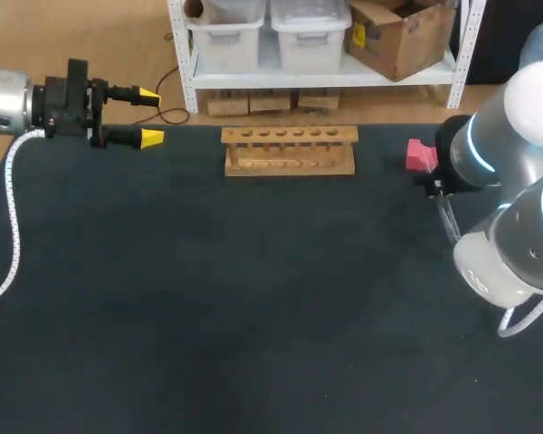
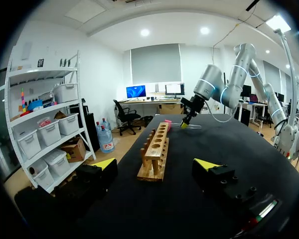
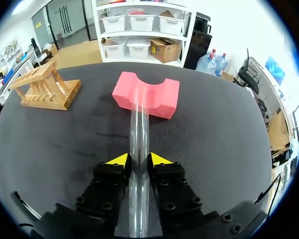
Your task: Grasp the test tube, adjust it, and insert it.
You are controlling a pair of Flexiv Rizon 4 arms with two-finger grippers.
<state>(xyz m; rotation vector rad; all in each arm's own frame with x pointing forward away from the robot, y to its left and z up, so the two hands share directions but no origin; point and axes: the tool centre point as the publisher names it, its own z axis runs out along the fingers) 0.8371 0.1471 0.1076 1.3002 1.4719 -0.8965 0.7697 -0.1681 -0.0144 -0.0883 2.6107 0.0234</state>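
Both fingers (image 3: 161,159) of the right gripper (image 3: 139,159) press the tube (image 3: 138,129) from either side, holding it firmly. The tube's far end reaches into the notch of a pink block (image 3: 146,94), which sits right of the rack (image 1: 290,149). Left of the rack, the left gripper (image 1: 149,116) hangs above the table, spread wide and empty.

so the right claw (image 3: 138,160) has the clear test tube (image 3: 139,127) pinched between both tips, far end over the pink foam block (image 3: 157,97)
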